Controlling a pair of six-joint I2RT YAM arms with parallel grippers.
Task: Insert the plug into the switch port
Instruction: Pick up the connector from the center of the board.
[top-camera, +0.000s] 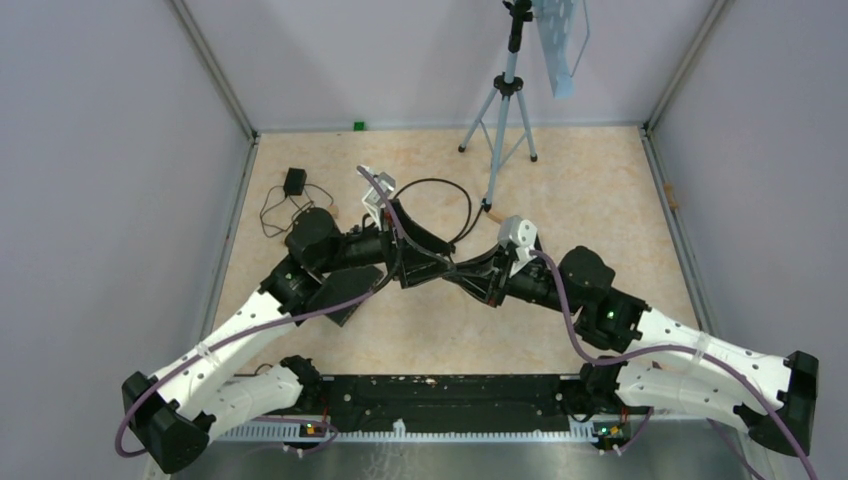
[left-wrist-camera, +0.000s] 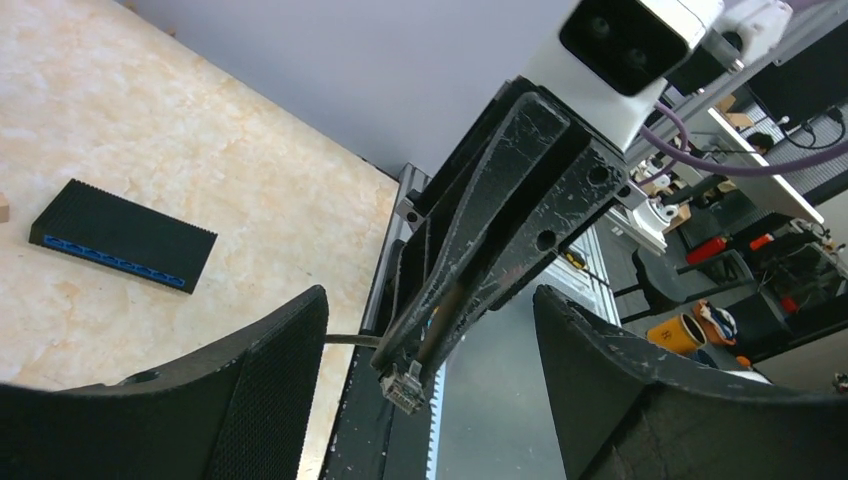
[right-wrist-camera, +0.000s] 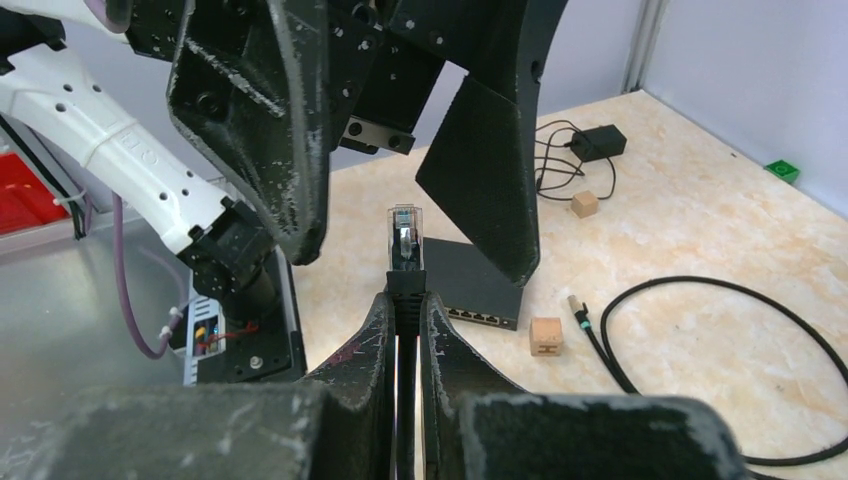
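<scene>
1. My right gripper (right-wrist-camera: 405, 305) is clenched on the plug (right-wrist-camera: 403, 232). The black boot is pinched between the fingers, and the clear connector sticks out past their tips.
2. My left gripper (left-wrist-camera: 430, 305) is released. Its fingers (left-wrist-camera: 270, 390) stand wide apart on either side of the plug and the right gripper's tips, and I see no contact.
3. From the top view, both arms meet nose to nose over the middle of the table (top-camera: 600, 200), with the plug held up off the surface.
4. The switch (right-wrist-camera: 470, 295) lies flat on the table below and beyond the plug — apart from it, with its row of ports showing along one long side.
5. A small wooden block (right-wrist-camera: 545, 335) sits just beside the switch. A second block (right-wrist-camera: 585, 204) lies near the power adapter (right-wrist-camera: 600, 143).
6. A black cable (right-wrist-camera: 700, 330) loops on the table, its free end near the first block.
</scene>
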